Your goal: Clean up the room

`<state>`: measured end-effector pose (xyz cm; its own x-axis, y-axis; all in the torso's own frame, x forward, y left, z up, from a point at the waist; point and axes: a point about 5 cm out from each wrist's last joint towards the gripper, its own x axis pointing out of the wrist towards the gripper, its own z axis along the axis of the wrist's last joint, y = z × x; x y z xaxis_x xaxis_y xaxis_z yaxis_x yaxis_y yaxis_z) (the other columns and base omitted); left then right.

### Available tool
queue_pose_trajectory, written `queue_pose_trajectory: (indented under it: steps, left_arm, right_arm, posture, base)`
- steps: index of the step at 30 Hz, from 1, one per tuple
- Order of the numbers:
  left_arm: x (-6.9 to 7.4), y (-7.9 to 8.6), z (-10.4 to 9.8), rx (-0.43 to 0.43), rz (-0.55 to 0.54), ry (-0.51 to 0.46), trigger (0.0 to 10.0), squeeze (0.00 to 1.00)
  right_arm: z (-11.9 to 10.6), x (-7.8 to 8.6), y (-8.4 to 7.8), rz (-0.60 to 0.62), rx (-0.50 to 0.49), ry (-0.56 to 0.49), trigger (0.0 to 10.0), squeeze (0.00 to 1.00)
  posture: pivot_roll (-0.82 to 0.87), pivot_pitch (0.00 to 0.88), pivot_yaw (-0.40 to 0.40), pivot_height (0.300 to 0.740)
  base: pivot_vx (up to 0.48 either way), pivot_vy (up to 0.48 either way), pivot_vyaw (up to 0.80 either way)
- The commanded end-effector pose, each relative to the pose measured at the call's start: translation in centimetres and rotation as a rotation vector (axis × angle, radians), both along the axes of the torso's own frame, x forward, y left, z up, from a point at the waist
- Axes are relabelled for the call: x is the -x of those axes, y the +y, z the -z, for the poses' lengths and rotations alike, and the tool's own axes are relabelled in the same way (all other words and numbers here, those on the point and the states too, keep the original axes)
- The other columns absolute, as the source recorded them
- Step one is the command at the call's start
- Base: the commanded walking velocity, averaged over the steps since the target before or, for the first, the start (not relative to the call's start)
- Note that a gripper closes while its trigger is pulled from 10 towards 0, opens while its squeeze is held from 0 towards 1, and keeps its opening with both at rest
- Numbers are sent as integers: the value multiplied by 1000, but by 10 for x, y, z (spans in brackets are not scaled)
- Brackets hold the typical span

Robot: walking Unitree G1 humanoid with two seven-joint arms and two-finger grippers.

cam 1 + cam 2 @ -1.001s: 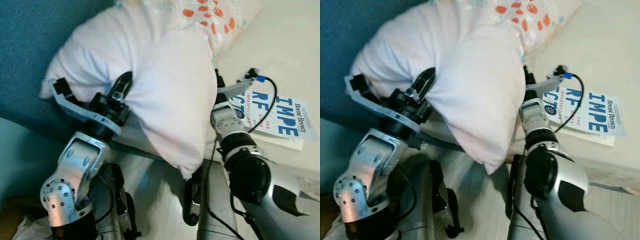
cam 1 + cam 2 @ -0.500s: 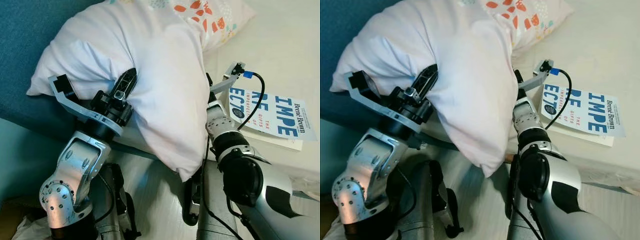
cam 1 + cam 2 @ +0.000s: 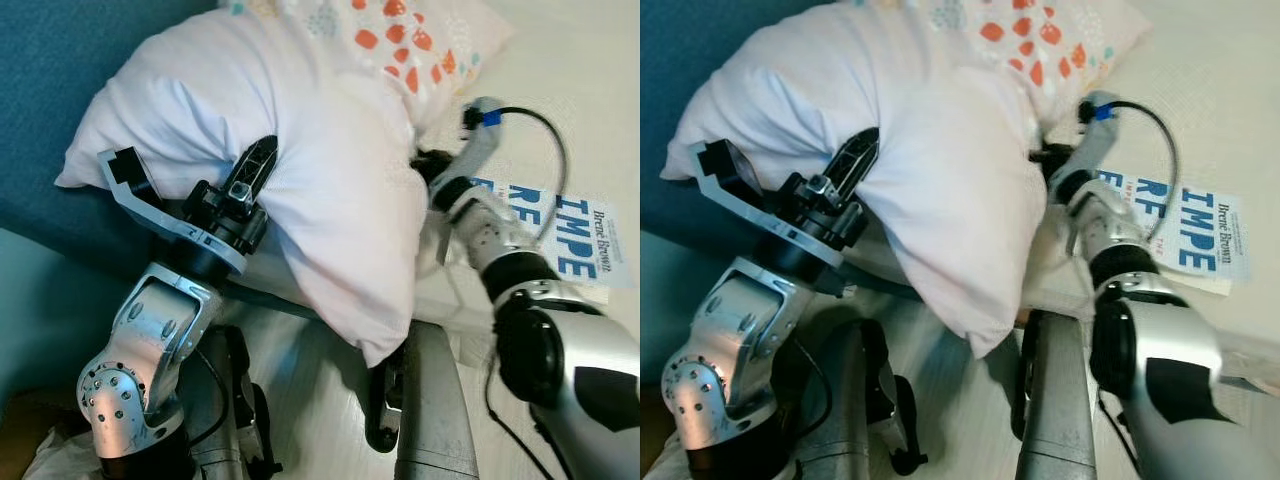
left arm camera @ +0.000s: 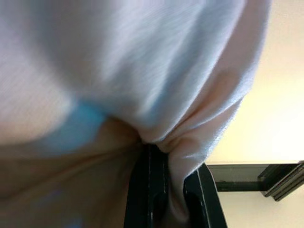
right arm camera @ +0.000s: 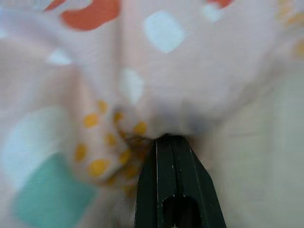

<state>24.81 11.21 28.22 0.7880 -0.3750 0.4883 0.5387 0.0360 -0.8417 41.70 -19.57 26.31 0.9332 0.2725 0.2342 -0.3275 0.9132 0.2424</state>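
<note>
On the bed, against the blue headboard, I see the white pillow held up by the left arm, with its lower corner hanging over the bed edge.

1. Left gripper: I read its black fingers as clenched on a fold of the white pillow fabric; the cloth bunches where it enters between them. In the left eye view this gripper presses into the pillow's left side.

2. Right gripper: its fingers are pinched together at the edge of the patterned pillow, which shows orange, teal and yellow spots. The fabric puckers at the fingertips, so I take it as grasped.

3. Change from half a second ago: the right wrist has moved up and to the right, away from the white pillow's side toward the patterned pillow's corner. Its cable now arches higher. The left arm and the white pillow hold nearly the same pose.

4. Book: it lies flat on the bed beside the right forearm, which covers part of its cover lettering.
</note>
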Motion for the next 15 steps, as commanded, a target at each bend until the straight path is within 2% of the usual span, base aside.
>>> queue_pose_trajectory:
  steps: [1,3,4,7,10,15]
  left_arm:
    - [71,9,146,149,-84,670,0,0]
    - [72,9,146,149,-84,672,0,0]
    - [72,10,146,149,-91,673,0,0]
    - [72,11,145,148,-95,673,0,0]
    - [76,15,146,143,-109,678,0,0]
    - [78,15,147,140,-111,684,0,0]
  right_arm:
    - [12,2,-8,51,5,28,0,0]
    - [8,2,-11,84,-6,10,0,0]
    - [3,1,-12,144,-22,-12,0,0]
    - [1,0,-11,163,-29,-17,0,0]
    - [-5,-2,-6,191,-123,-20,0,0]
    - [-6,-3,-4,207,-168,-13,0,0]
  posture:
    - [77,547,-33,547]
    - [84,549,-35,547]
    - [92,548,-37,547]
    - [96,548,-39,547]
    - [115,551,-46,547]
    - [121,552,-48,547]
  base:
    - [0,0,0]
    - [0,0,0]
    - [0,0,0]
    - [0,0,0]
    - [0,0,0]
    - [0,0,0]
